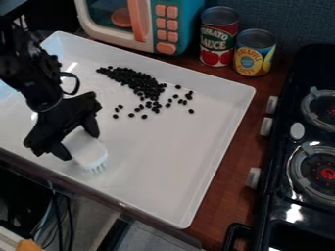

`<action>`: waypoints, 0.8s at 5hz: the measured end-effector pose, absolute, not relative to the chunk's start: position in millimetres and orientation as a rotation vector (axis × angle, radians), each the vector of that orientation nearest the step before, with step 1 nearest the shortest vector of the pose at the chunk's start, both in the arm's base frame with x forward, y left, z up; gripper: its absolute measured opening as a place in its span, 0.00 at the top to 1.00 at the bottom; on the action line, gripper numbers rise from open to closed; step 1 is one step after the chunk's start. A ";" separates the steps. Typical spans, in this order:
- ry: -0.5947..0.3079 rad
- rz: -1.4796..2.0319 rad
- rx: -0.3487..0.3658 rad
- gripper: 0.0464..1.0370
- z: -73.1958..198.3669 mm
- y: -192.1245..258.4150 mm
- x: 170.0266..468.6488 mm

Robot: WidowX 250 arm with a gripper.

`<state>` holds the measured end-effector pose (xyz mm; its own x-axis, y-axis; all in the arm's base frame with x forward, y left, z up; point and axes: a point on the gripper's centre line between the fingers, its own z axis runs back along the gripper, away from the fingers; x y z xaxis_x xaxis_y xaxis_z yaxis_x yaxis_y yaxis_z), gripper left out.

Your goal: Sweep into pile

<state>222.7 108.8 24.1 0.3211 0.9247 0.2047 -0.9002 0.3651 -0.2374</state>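
Note:
The black gripper (pixel 80 140) hangs over the left part of the white tray (pixel 170 196), shut on a white brush (pixel 88 151) whose bristles point down toward the tray's front side. Small black beans (pixel 140 82) lie in a dense elongated heap near the tray's back wall, up and to the right of the gripper. Several loose beans are scattered along the heap's right and front sides. A span of bare tray separates the brush from the beans. Whether the bristles touch the tray I cannot tell.
Behind the tray stand a toy microwave (pixel 154 27), a tomato sauce can (pixel 218 37) and a pineapple can (pixel 254 53). A black toy stove (pixel 278 206) with knobs is on the right, past a strip of brown wooden counter (pixel 226 196). Cables hang below the counter's front edge.

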 end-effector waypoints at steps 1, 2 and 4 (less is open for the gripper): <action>-0.337 1.216 -0.079 0.30 23.0 108.2 232.1; -0.334 1.243 -0.083 0.30 23.9 107.0 246.3; -0.310 1.320 -0.089 0.30 24.7 106.0 283.2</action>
<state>283.2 106.0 24.7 0.2134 0.9615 0.1730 -0.9380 0.2512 -0.2389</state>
